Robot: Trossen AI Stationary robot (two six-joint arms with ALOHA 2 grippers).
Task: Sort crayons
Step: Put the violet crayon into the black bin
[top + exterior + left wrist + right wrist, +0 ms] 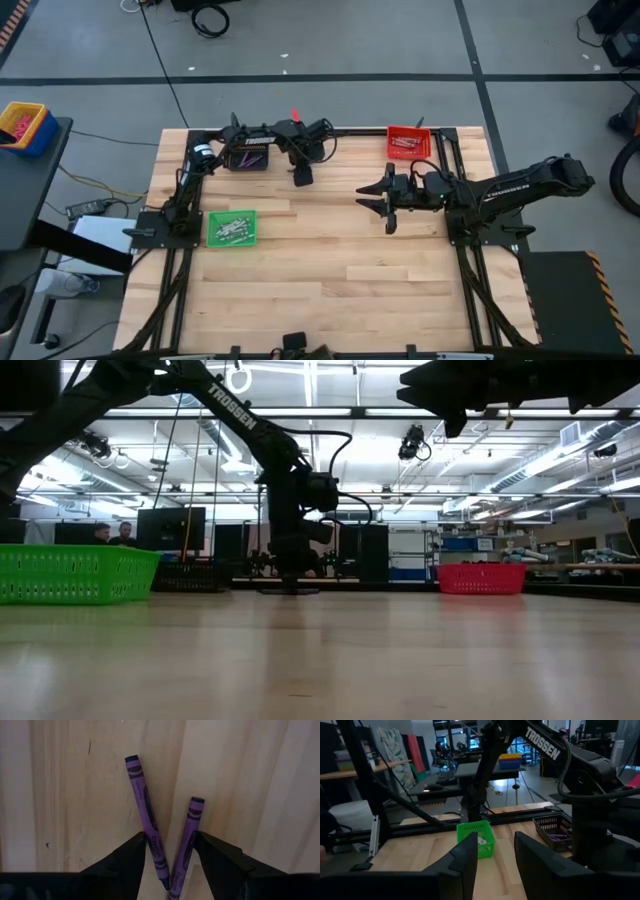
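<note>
The left gripper (167, 852) points down at the pale, grained wooden tabletop (330, 270), its dark fingers spread on either side of two purple crayons (147, 815): thin paper-wrapped sticks lying flat and converging toward the gripper, the right one's near end cut off by the view's bottom edge. Only the left wrist view resolves them; from above the gripper (301, 176) hides them, at about 12 o'clock on the table beside the dark mesh bin (248, 158). The green lattice-walled bin (232, 228) sits at 9 o'clock, the red bin (408, 143) at 1 o'clock. The right gripper (380, 200) hovers near centre, fingers apart, empty.
</note>
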